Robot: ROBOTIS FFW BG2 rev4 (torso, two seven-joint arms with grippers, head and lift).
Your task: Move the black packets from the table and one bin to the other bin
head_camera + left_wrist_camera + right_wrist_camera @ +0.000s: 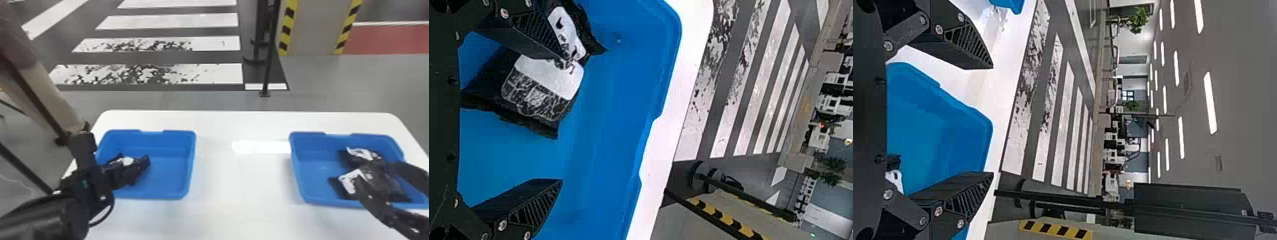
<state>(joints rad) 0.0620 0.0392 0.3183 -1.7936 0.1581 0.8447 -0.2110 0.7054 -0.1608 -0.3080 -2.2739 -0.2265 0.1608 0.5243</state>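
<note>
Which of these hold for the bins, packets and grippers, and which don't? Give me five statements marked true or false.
1. The left bin and right bin are both blue. True.
2. The right bin is empty. False: it holds black packets.
3. The left gripper is shut. False: the left gripper is open.
4. The right gripper is open. True.
5. The table is white. True.

One white table (239,191) bears two blue bins, the left bin (190,159) and the right bin (296,162). The left bin holds what look like two black packets (541,92); the right bin has at least two black packets (384,183).
</note>
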